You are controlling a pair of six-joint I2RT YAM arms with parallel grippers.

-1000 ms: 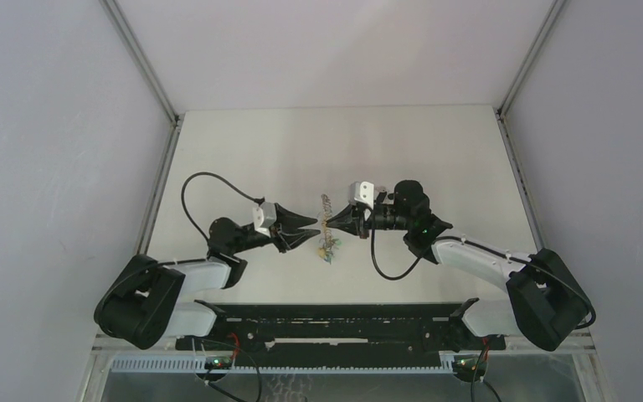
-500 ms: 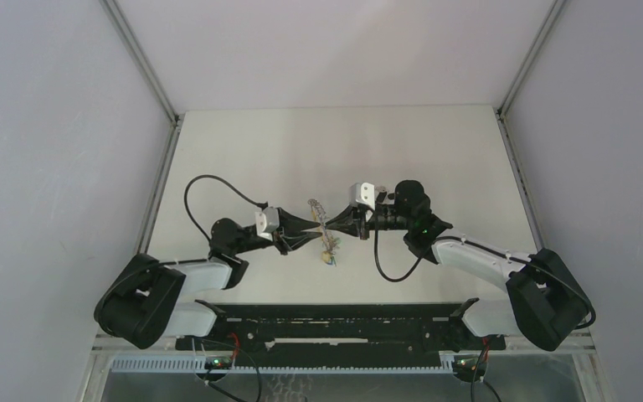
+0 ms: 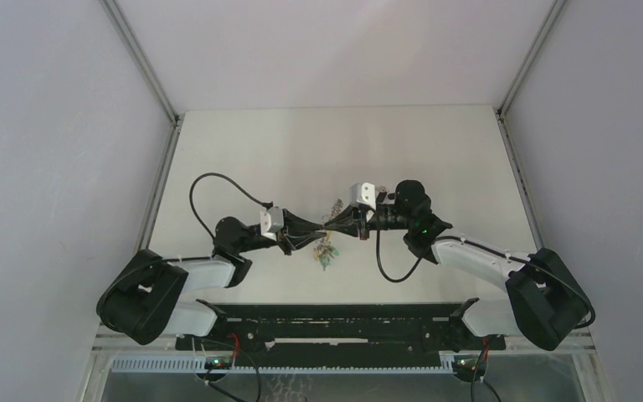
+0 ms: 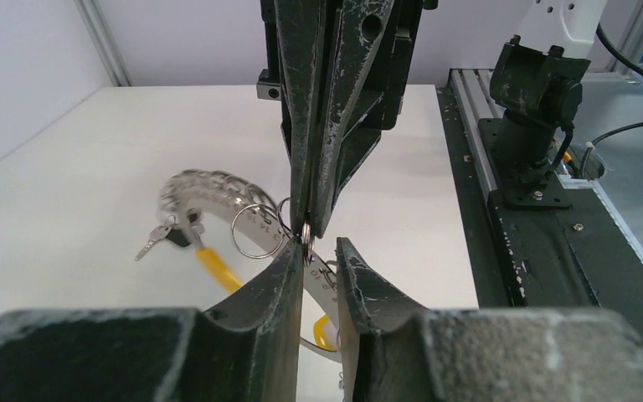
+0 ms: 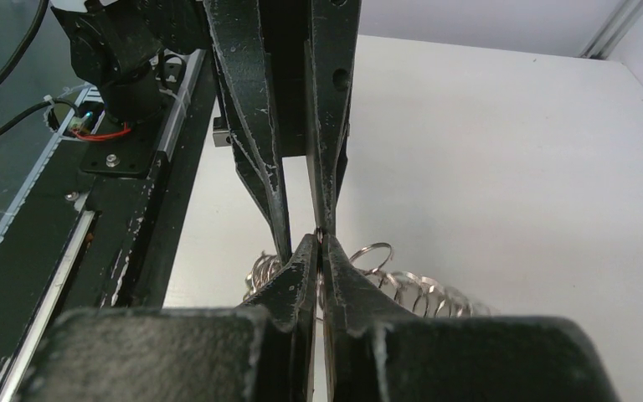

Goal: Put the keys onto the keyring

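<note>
Keys (image 3: 326, 251) over the white table (image 3: 335, 142) — grey walls (image 3: 50, 126), aluminium corner posts (image 3: 138, 59).

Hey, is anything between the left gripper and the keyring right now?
Nothing visible. The left gripper has its jaws slightly apart right at the keyring, tip to tip with the right gripper, which is shut on it.

Top: looks down from high behind the near edge, far off, taking in the whole table (image 3: 301, 142). Left wrist: looks close along own fingers (image 4: 278, 280) at the right gripper (image 4: 308, 228). Right wrist: faces back, equally close, at the left gripper (image 5: 304, 241). Shared by all three: meeting tips and keyring (image 4: 209, 186).
</note>
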